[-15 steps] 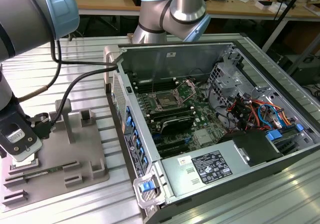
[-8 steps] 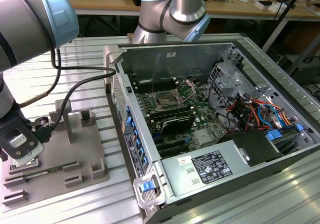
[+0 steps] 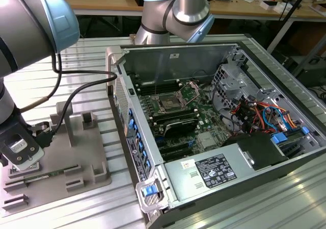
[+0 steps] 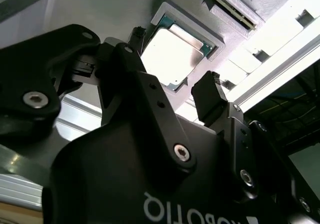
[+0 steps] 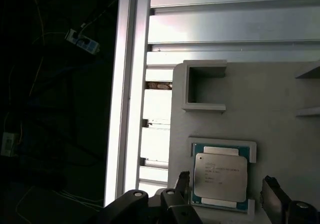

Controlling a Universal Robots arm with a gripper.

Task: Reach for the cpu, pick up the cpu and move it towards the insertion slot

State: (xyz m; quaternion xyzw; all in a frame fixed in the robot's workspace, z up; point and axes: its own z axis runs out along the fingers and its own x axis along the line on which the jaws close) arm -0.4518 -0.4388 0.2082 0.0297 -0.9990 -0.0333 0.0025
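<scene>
Cpu (image 5: 220, 176) lies flat, metal plate up, in a framed recess of the grey fixture (image 5: 280, 94), which keeps it square with its edges reachable. The fingers (image 5: 272, 191) stand wide, one on either side of it and seemingly not touching, lined up with opposite edges. The insertion slot (image 3: 167, 104) sits well apart from the fingers, inside the open case (image 3: 173, 60).

Unreadable print: cpu (image 5: 220, 176) lid, black label (image 3: 216, 170) on power supply (image 3: 175, 183).
</scene>
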